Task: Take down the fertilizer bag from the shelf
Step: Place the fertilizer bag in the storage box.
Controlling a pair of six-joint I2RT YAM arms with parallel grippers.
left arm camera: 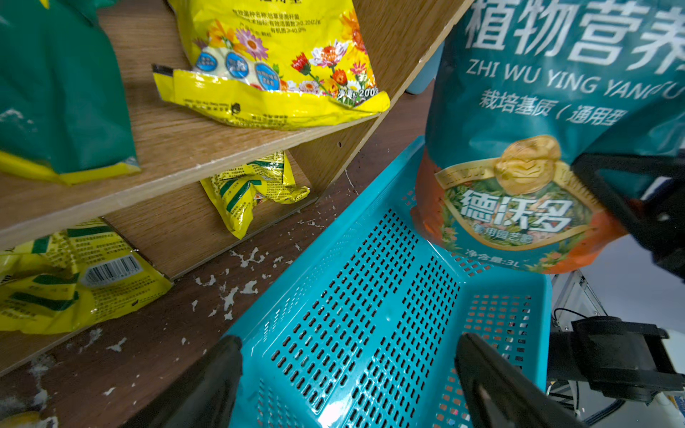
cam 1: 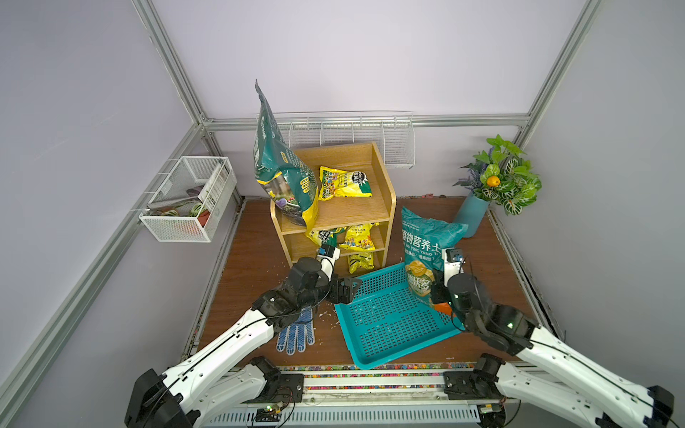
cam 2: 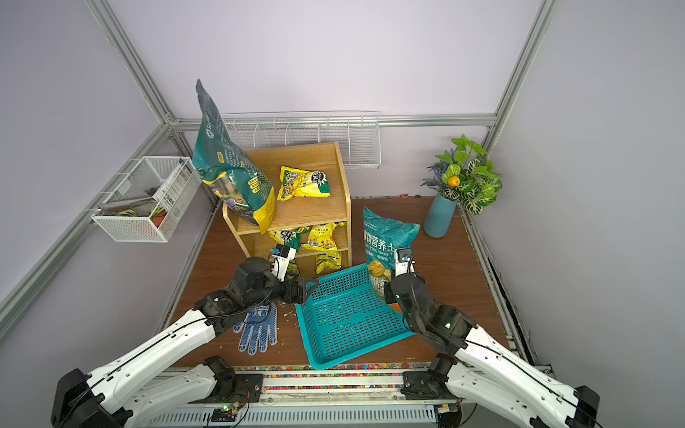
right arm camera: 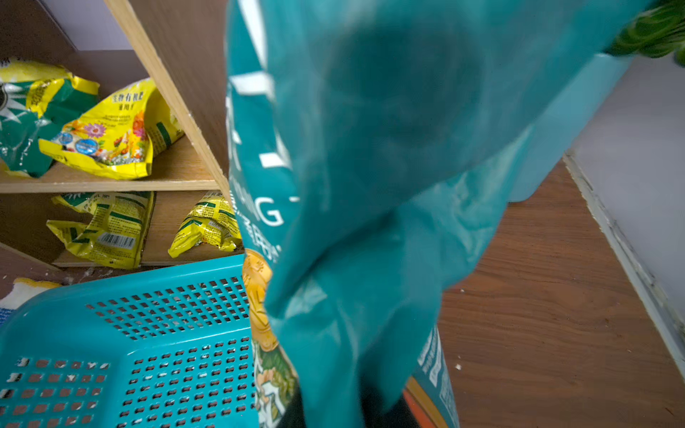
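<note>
As the right end effector point(cam 1: 442, 293) grips the fertilizer bag point(cam 1: 422, 252) over the basket point(cam 1: 389, 326), right of the shelf point(cam 1: 352, 212), the left end effector point(cam 1: 352, 291) gapes wide; lowering and release likely follow.

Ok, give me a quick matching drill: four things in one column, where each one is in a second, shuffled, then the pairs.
1. teal bag
2. dark green bag
3. glove
4. vase

A. standing on top of the shelf
B. back corner of the table
C. held by the right end effector at the basket
D. flat on the table, beside the basket

Pairs: 1-C, 2-A, 3-D, 4-B
</note>
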